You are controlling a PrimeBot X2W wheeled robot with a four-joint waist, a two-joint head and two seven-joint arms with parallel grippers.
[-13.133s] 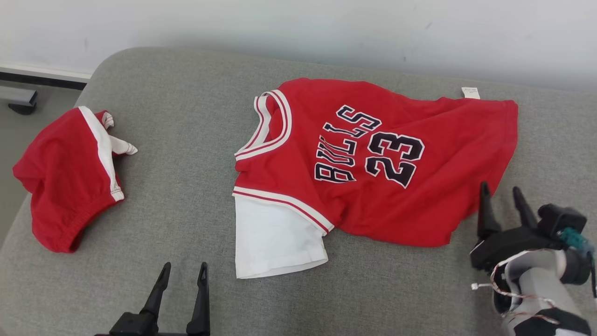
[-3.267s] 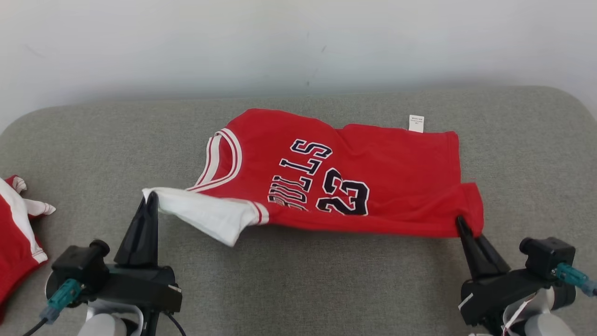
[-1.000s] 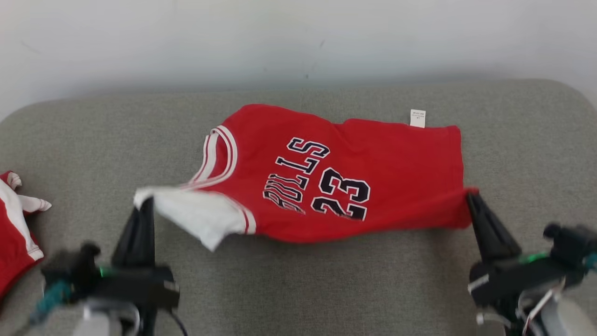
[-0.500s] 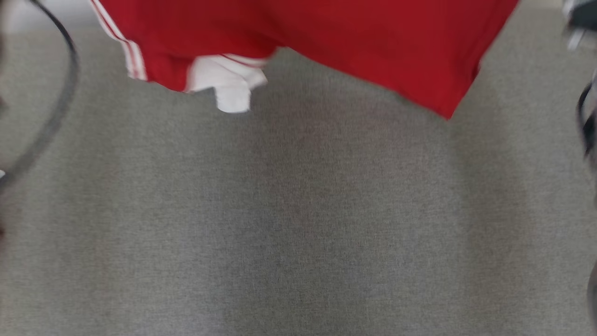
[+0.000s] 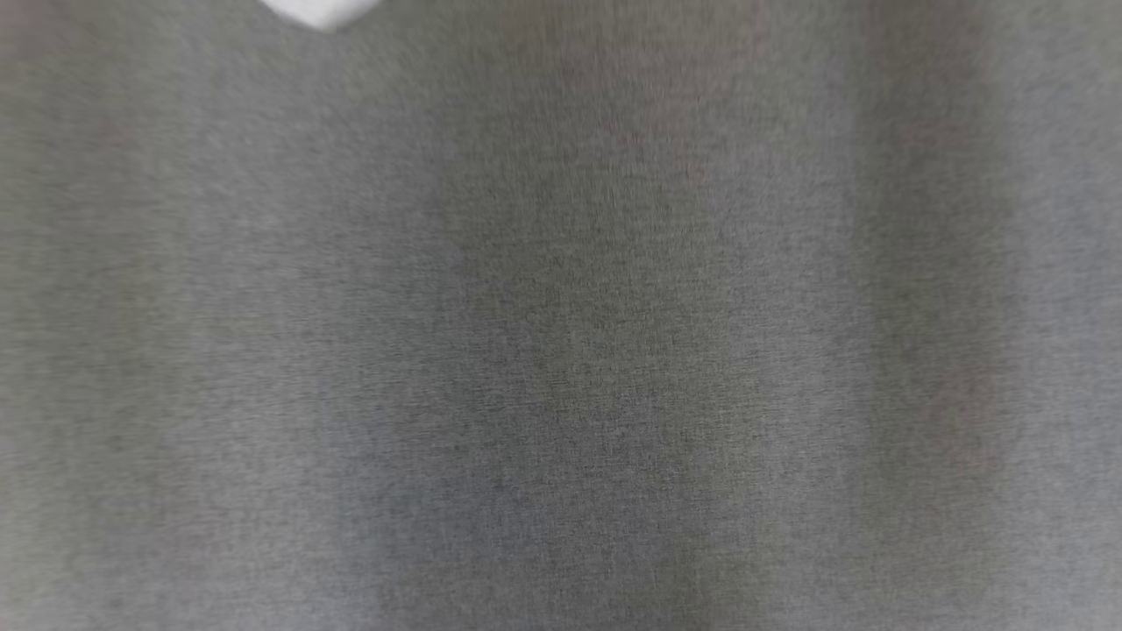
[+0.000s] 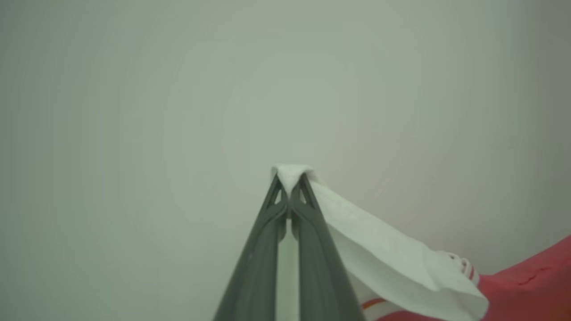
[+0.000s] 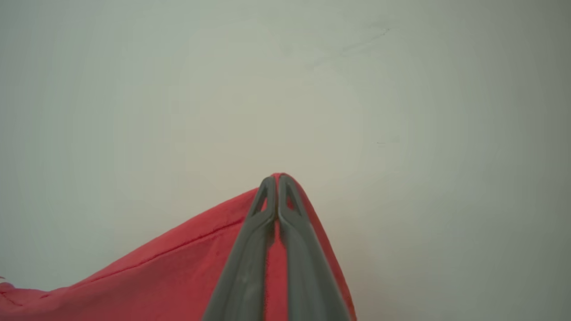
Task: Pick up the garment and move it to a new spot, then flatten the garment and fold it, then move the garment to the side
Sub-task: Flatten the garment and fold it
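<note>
The garment is a red jersey with white sleeves. In the left wrist view my left gripper (image 6: 291, 178) is shut on the tip of the garment's white sleeve (image 6: 379, 249), which hangs down to the right toward the red body (image 6: 535, 285). My right gripper (image 7: 277, 180) is shut on a corner of the garment's red cloth (image 7: 169, 276) in the right wrist view, and the cloth drapes down to the left. Both grippers point at a plain pale wall. A white scrap of the garment (image 5: 320, 10) shows at the head view's top edge.
The grey fabric surface (image 5: 561, 350) spreads across the head view, blurred, with soft shadows on it. A pale wall (image 7: 312, 89) stands behind both grippers.
Both grippers have lifted the garment off the grey surface, up and out of the head view. That view itself has shifted, down to the bare surface.
</note>
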